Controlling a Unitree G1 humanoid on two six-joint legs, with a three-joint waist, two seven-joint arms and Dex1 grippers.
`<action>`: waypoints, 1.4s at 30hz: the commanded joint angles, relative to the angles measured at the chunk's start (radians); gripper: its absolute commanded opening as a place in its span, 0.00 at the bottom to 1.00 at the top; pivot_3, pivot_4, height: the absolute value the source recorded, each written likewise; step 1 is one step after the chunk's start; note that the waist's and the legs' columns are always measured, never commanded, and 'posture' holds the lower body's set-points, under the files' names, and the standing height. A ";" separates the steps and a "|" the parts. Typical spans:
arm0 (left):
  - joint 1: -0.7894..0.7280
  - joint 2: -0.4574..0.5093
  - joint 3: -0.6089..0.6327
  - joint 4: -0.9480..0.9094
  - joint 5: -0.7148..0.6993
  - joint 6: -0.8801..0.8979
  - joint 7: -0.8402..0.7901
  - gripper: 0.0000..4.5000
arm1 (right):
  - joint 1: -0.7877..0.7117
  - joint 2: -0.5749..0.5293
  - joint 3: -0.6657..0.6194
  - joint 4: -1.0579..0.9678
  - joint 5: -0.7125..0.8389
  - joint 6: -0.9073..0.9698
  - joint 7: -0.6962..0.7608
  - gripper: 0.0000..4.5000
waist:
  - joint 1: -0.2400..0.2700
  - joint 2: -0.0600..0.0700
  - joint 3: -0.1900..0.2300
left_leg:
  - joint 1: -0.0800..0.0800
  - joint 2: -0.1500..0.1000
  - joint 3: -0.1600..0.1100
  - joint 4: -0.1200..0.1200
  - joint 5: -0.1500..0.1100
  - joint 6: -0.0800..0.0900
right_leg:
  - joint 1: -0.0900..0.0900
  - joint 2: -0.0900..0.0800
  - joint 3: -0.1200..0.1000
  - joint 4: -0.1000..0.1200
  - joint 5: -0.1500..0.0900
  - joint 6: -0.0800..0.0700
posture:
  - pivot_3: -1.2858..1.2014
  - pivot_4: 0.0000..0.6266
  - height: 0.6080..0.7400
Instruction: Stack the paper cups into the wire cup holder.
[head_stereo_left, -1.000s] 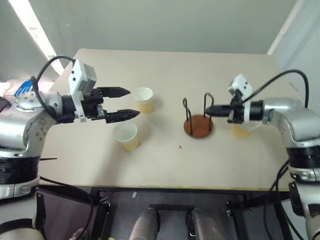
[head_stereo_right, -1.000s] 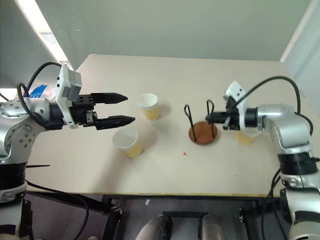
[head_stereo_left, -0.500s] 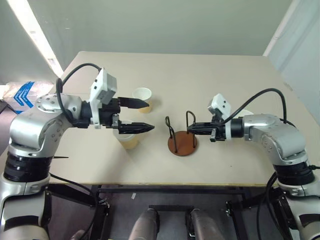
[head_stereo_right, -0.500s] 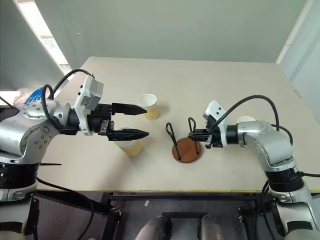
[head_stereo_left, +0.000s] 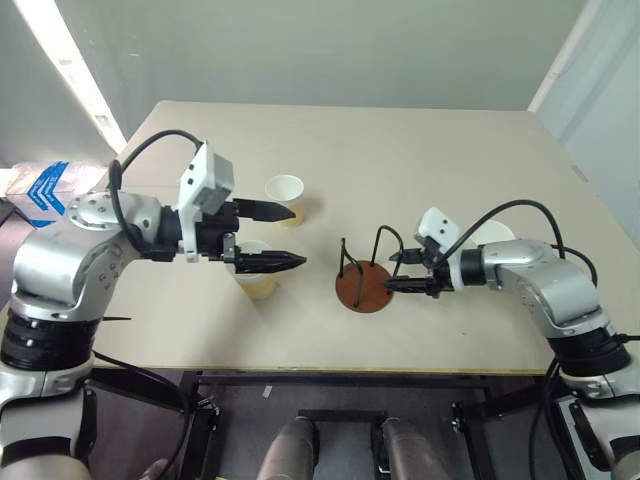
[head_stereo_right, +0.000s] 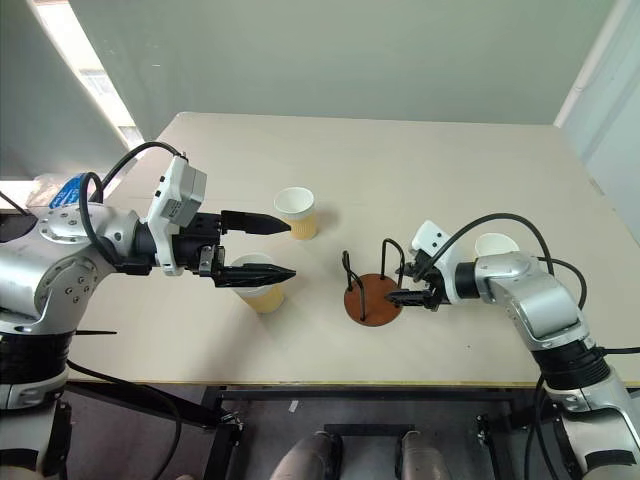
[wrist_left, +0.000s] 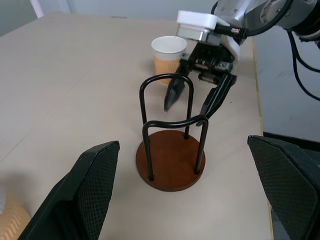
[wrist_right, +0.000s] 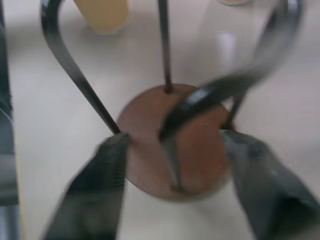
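While the right gripper (head_stereo_left: 398, 270) is sitting at the wire cup holder (head_stereo_left: 363, 278), its two fingers are spread apart, one on each side of the nearest wire loop, gripping nothing; the left wrist view is showing the fingertips (wrist_left: 172, 97) below the top of that loop and not pressing on it. Holder is standing upright on its reddish-brown disc base near the front-middle of the table (head_stereo_left: 420, 150), empty, no cup in it. One paper cup (head_stereo_left: 487, 234) is standing upright just behind the right forearm, partly hidden by it. Left gripper (head_stereo_left: 285, 236) is hovering above the table with jaws wide, holding nothing, pointing toward the holder but well apart from it. A second paper cup (head_stereo_left: 254, 273) is standing upright directly below the left gripper's lower finger, not touching as far as I can tell. The third paper cup (head_stereo_left: 286, 197) is standing upright further back on the table, just past the tip of the upper finger. All three cups are outside the holder.
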 joint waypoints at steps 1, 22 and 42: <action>0.019 0.043 0.051 -0.054 0.004 -0.018 -0.004 1.00 | 0.026 -0.058 -0.039 -0.051 0.013 -0.005 0.031 0.86 | 0.002 0.000 0.000 | 0.000 0.000 0.000 0.000 0.000 0.000 | 0.000 0.000 0.000 0.000 0.000 0.000 | 0.52 0.24 1.00; 0.234 0.243 -0.053 -0.058 0.409 -0.356 -0.040 1.00 | 0.113 -0.139 -0.259 -0.145 0.196 -0.024 0.068 0.86 | 0.002 0.000 0.000 | 0.000 0.002 -0.001 0.000 -0.012 -0.006 | -0.001 0.003 0.002 0.001 -0.009 0.000 | 0.52 0.24 1.00; 0.142 0.145 -0.228 0.164 0.606 -0.588 -0.112 0.89 | 0.127 -0.079 -0.386 -0.223 0.343 -0.124 0.043 0.87 | 0.002 0.000 0.000 | 0.000 0.011 0.000 0.008 -0.019 -0.006 | -0.001 0.011 0.001 0.003 -0.011 -0.007 | 0.52 0.24 1.00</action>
